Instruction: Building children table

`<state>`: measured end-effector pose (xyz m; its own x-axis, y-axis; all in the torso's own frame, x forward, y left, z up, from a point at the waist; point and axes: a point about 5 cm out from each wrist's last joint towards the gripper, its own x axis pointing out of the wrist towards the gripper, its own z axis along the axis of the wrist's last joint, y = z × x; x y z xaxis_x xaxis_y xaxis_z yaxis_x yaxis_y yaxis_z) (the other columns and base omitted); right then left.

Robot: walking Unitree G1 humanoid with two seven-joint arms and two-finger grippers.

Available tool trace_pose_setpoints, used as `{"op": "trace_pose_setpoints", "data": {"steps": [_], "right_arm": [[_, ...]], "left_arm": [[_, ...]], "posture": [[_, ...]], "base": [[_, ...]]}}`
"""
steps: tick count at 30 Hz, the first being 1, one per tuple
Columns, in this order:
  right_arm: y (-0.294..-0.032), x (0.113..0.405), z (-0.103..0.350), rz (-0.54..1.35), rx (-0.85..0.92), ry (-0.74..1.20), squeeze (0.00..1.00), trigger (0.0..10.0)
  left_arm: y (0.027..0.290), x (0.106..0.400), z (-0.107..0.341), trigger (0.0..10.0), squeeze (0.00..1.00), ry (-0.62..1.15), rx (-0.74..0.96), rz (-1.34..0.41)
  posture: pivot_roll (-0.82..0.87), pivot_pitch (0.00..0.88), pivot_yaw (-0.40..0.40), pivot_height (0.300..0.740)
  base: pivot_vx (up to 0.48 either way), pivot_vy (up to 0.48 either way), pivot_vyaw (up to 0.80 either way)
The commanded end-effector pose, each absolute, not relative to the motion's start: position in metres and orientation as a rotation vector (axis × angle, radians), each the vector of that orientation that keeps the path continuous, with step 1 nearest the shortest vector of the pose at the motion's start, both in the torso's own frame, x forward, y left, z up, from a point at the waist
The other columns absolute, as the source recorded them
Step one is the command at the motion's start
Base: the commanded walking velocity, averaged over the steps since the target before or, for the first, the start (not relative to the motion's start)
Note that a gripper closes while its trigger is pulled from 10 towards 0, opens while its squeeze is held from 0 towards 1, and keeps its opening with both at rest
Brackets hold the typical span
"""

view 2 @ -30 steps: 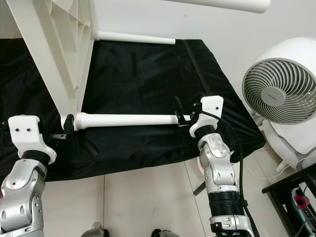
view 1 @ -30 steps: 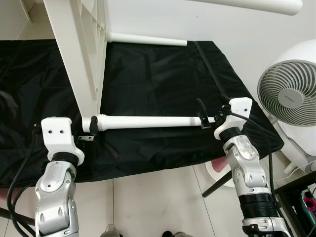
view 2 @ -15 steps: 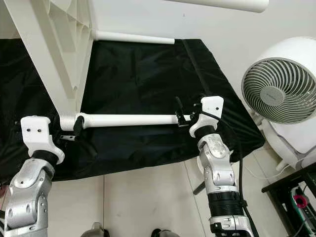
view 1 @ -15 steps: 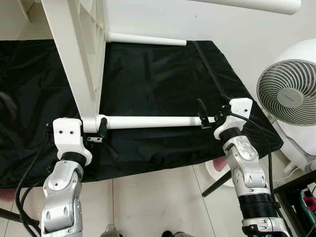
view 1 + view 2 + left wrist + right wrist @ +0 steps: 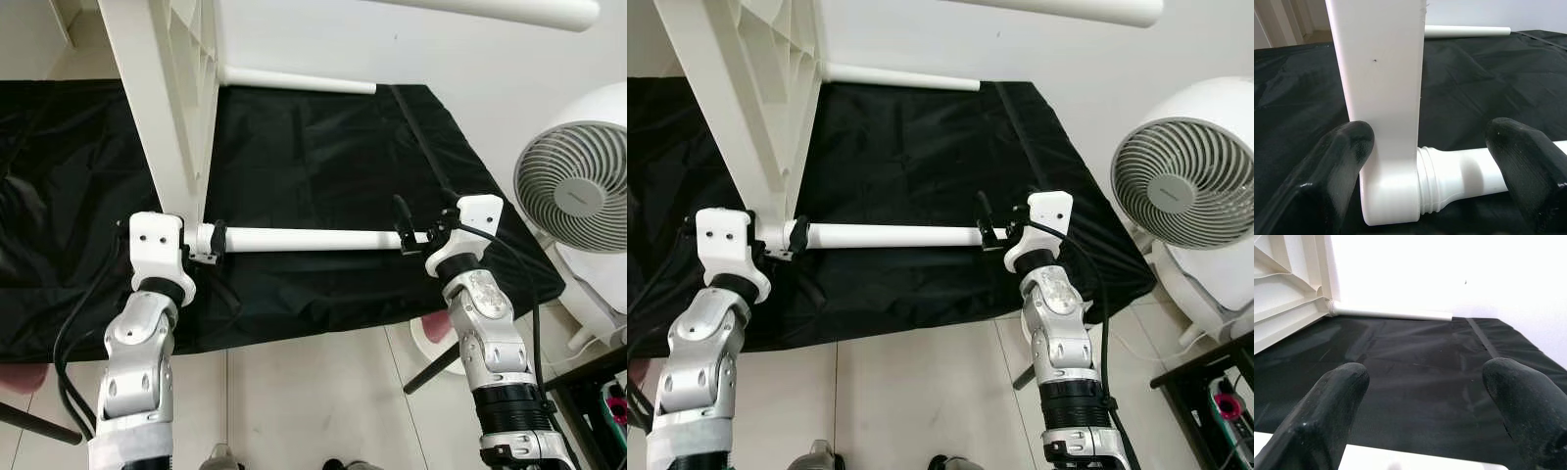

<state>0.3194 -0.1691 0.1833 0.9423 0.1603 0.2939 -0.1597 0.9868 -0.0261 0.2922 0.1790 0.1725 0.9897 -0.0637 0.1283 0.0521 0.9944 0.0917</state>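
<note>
Tools, two. Our left tool [image 5: 217, 245] sits at the joint where the near table leg [image 5: 309, 240] meets the corner of the tabletop [image 5: 157, 108]; its fingers [image 5: 1337, 166] stand wide apart, one to each side of the threaded collar, closed on nothing. Our right tool [image 5: 411, 230] sits at the leg's free end; its fingers [image 5: 1337, 396] are spread wide but not around it, and we cannot tell whether they touch it.

Items, largest first:
- Black cloth [image 5: 323, 147], spread over a table, carrying the work.
- Tabletop, white, stood on edge on the cloth, ribbed underside facing right.
- White fan [image 5: 578, 196], on the floor to the right, well apart from the work.
- Far table leg [image 5: 294, 78], already in its corner, lying level at the cloth's far edge.
- Near table leg, level just above the cloth, collar seated in the tabletop's lower corner.

Step in hand, as we judge it: fitting the near leg into its socket. Next move calls for a closed hold on the leg and a turn about its long axis until the threads seat.

Containers: none in view.
</note>
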Motion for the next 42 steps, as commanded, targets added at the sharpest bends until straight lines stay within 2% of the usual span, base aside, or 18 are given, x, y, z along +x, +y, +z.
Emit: {"op": "trace_pose_setpoints", "data": {"steps": [1,15,18,24,42], "right_arm": [[-0.175,0.318,0.181,0.137,-0.004,-0.298,0.0,10.0],[-0.174,0.319,0.182,0.143,-0.005,-0.301,0.0,10.0],[-0.174,0.318,0.18,0.146,-0.007,-0.294,0.0,10.0],[-0.173,0.315,0.174,0.15,-0.008,-0.281,0.0,10.0],[-0.174,0.312,0.171,0.159,-0.012,-0.275,0.0,10.0]], "left_arm": [[0.189,0.295,0.174,10.0,0.0,-0.146,0.089,0.133],[0.186,0.287,0.173,10.0,0.0,-0.164,0.068,0.092],[0.178,0.28,0.179,10.0,0.0,-0.211,0.054,0.007],[0.178,0.272,0.174,10.0,0.0,-0.204,0.084,-0.026],[0.188,0.266,0.173,10.0,0.0,-0.194,0.129,-0.016]], "posture": [[0.16,0.095,-0.058,0.74],[0.16,0.088,-0.057,0.74],[0.17,0.087,-0.055,0.74],[0.17,0.087,-0.048,0.74],[0.18,0.086,-0.05,0.74]], "base": [[0.0,0.0,0.0],[0.0,0.0,0.0],[0.0,0.0,0.0],[0.0,0.0,0.0],[0.0,0.0,0.0]]}}
